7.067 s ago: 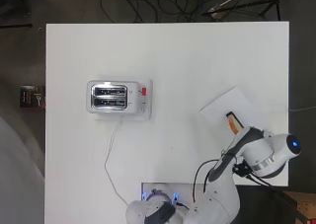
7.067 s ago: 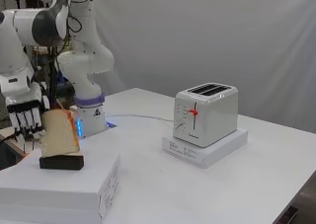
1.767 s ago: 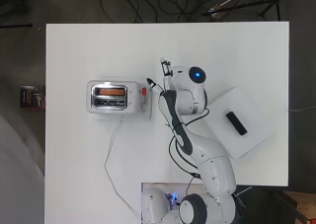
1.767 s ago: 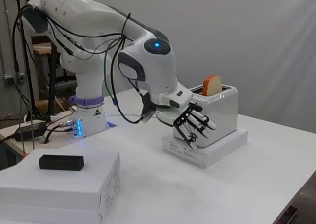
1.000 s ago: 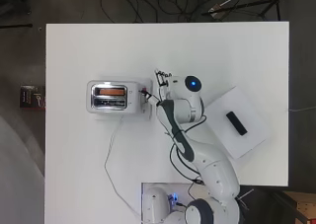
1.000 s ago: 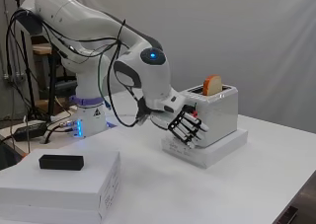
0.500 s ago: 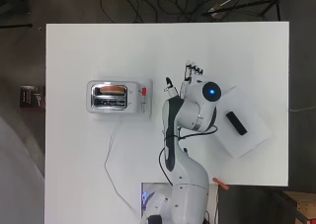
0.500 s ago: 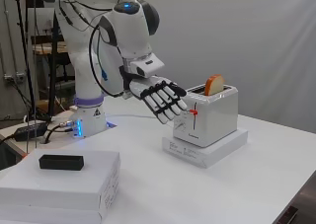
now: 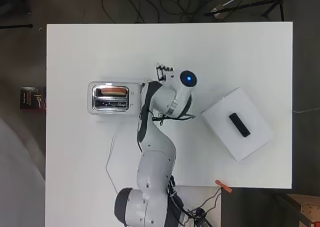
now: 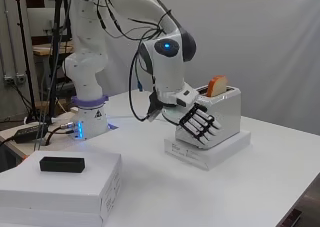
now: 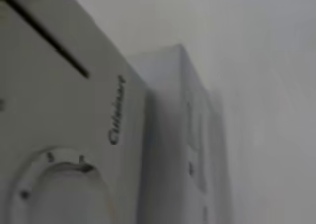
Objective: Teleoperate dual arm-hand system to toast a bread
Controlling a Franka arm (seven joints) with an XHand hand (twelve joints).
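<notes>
Fingers (image 10: 201, 125) near white toaster (image 10: 224, 118)

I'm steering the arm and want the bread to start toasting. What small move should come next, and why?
Probably press the hand down along the toaster's front face to push its lever. The bread slice stands high out of the slot, so it looks unlowered, and the hand's straight fingers already sit just off that face. The lever itself is hidden behind the hand.

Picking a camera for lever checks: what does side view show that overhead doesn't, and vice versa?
Side only: the black and white robot hand with straight fingers near the white toaster's front, and the brown bread slice sticking up. Overhead only: both toaster slots, the bread in one. Both: the white box carrying a small black block.
</notes>
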